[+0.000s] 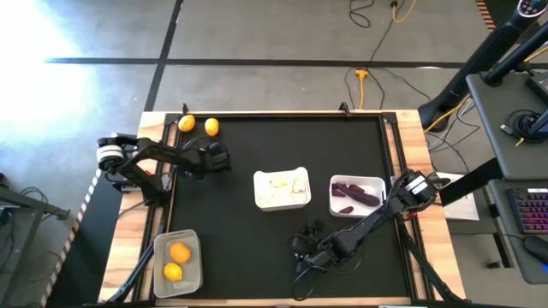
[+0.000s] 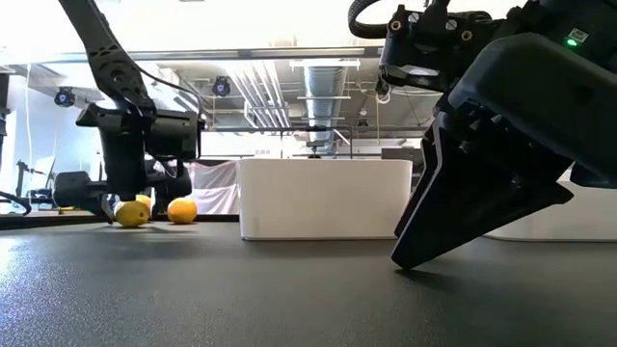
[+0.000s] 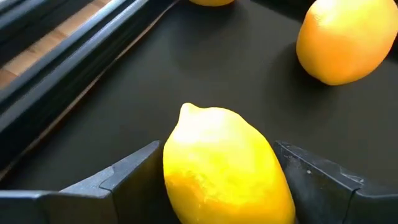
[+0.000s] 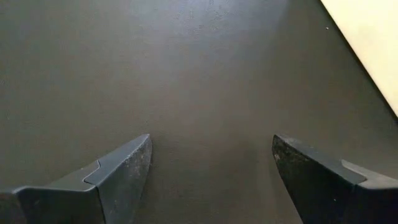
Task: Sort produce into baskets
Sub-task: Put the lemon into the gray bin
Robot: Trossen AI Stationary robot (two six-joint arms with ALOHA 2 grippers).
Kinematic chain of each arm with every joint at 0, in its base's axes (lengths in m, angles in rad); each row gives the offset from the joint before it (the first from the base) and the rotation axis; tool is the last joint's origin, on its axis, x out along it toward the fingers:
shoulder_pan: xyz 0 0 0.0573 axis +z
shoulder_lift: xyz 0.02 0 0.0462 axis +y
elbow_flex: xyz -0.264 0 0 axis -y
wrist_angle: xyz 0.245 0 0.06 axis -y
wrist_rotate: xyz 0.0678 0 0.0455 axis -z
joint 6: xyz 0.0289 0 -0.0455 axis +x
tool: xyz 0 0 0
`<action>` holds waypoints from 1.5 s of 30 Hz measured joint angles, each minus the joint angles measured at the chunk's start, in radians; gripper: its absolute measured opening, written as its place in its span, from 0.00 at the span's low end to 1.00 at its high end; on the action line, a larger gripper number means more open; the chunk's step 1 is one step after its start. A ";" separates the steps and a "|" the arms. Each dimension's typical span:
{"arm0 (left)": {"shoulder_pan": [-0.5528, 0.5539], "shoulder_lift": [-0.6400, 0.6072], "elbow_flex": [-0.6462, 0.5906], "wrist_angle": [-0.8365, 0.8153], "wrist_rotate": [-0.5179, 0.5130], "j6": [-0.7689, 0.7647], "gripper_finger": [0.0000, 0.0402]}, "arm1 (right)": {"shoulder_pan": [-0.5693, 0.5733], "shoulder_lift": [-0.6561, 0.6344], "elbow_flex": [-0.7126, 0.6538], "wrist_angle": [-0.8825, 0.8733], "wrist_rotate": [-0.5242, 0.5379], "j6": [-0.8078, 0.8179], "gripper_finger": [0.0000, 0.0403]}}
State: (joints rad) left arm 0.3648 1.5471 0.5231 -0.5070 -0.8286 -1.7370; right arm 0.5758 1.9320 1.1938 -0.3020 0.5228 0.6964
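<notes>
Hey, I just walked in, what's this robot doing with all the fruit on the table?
It is sorting produce into bins. The left gripper is down at the table's far left corner, its fingers open around a yellow lemon but not closed on it; another lemon lies beside it. An orange and a lemon already sit in the clear rectangular tub, white bulbs in one white tray, purple vegetables in the other. The right gripper waits open over bare mat.

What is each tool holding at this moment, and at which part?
Nothing is held yet. The left tool stands open around a lemon, one finger at each long side. The right tool is open and empty above the mat.
</notes>
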 joint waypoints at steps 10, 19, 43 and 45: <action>-0.014 -0.004 -0.100 0.175 -0.031 0.067 0.54 | 0.000 0.000 0.000 0.005 0.001 0.011 0.81; -0.214 -0.024 -0.061 0.174 -0.013 0.383 0.57 | 0.000 0.000 0.000 0.007 0.001 0.011 0.81; -1.162 -0.398 0.393 -0.241 0.320 0.888 0.58 | -0.099 0.000 0.002 0.019 0.002 -0.066 0.81; -1.217 -0.391 0.399 -0.241 0.389 0.819 0.58 | -0.113 0.000 0.005 0.025 0.002 -0.068 0.81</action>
State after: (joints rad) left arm -0.8521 1.1563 0.9222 -0.7475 -0.4393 -0.9184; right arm 0.4625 1.9320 1.1984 -0.2771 0.5249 0.6283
